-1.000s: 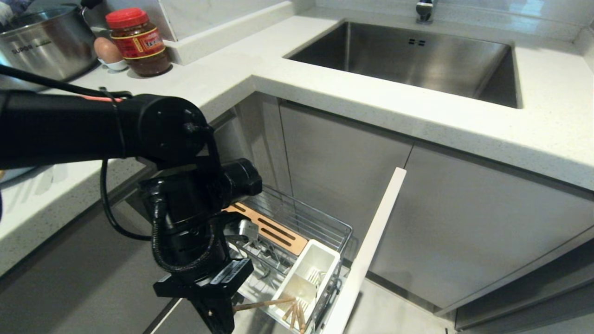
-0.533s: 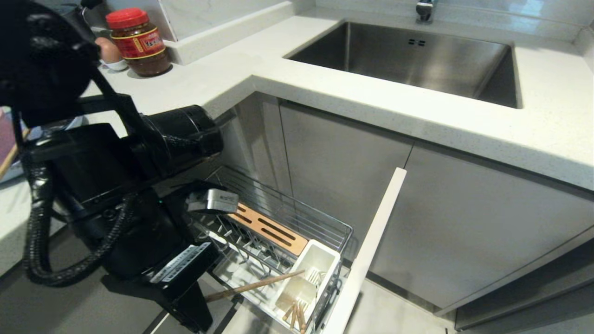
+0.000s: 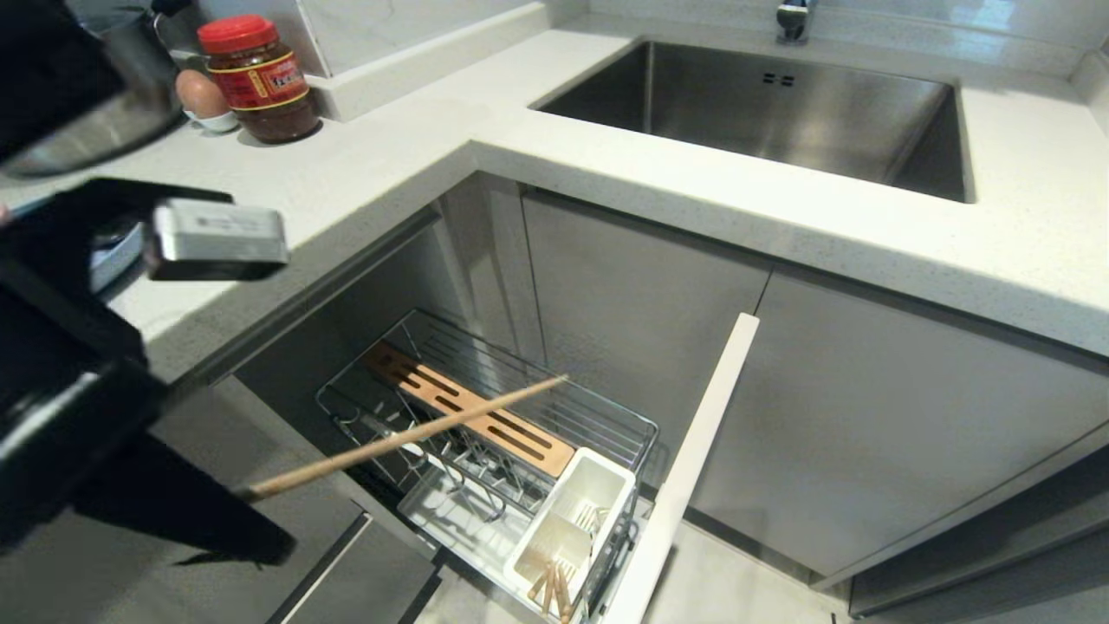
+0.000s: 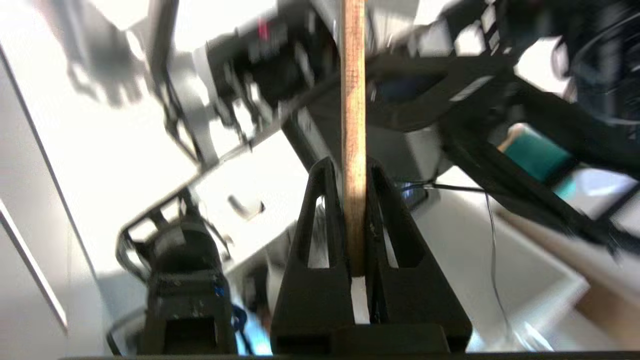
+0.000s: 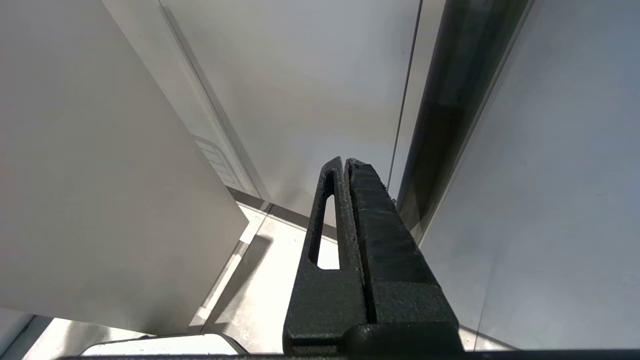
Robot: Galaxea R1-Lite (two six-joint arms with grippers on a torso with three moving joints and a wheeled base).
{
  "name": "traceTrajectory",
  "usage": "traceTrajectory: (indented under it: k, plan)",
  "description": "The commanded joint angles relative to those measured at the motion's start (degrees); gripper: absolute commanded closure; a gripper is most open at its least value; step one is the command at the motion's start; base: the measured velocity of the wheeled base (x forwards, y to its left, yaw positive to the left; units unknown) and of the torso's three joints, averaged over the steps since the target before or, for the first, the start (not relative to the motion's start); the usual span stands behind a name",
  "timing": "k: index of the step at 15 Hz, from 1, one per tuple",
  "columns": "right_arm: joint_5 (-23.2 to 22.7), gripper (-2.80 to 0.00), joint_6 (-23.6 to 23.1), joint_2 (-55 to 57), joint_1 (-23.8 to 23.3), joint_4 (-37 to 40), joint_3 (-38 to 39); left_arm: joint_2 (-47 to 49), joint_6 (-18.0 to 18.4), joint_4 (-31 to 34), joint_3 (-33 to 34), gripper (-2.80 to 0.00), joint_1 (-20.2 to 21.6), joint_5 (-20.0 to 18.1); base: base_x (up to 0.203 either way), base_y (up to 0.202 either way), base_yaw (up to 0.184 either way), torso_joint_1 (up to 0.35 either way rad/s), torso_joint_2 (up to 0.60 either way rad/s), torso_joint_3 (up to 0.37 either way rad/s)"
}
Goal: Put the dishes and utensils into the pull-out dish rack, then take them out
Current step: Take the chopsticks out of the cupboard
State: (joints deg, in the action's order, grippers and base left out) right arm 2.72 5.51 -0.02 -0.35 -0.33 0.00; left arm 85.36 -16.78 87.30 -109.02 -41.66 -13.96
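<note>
My left gripper [image 3: 260, 537] is at the lower left, raised to the left of the pull-out dish rack [image 3: 606, 425], and is shut on one light wooden chopstick [image 3: 407, 438]. The stick slants up and to the right over the rack's wooden strip [image 3: 520, 442]. In the left wrist view the chopstick [image 4: 353, 100] runs between the gripper's [image 4: 347, 167] two fingers and well past their tips. More wooden stick ends [image 3: 550, 589] show at the near end of the white cutlery cup [image 3: 598, 485]. The dishes are hidden. My right gripper [image 5: 345, 162] is shut and empty, parked low beside cabinet fronts.
The open white drawer front [image 3: 684, 468] stands along the rack's right side. Above is the pale counter [image 3: 416, 147] with the steel sink [image 3: 780, 113]. A red-lidded jar [image 3: 257, 78] and an egg [image 3: 201, 94] stand at the back left.
My left arm has risen and swung left, away from the rack. The chopstick in its grip has come up from beside the cutlery cup and now slants above the rack.
</note>
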Motion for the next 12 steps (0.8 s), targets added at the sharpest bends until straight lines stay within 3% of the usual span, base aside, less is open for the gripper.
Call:
traceTrajectory:
  k: [1,5,8,12]
  plan:
    - [0.01,0.00,0.03,-0.24,0.00,-0.02,0.00,-7.49,-0.19,0.37,-2.18,0.00,-0.23,1.68,0.000,0.000,0.000,0.000,0.00,0.000]
    - [0.01,0.00,0.03,-0.23,0.00,-0.02,0.00,-14.24,-0.37,0.37,-2.42,0.00,2.96,4.43,0.000,0.000,0.000,0.000,0.00,0.000]
    - [0.01,0.00,0.03,-0.24,0.00,-0.02,0.00,-16.51,-0.48,-3.72,-2.39,0.00,11.32,4.25,0.000,0.000,0.000,0.000,0.00,0.000]
    - [0.01,0.00,0.03,-0.24,0.00,-0.02,0.00,-18.30,-0.13,-11.38,-2.36,0.00,26.24,5.41,0.000,0.000,0.000,0.000,0.00,0.000]
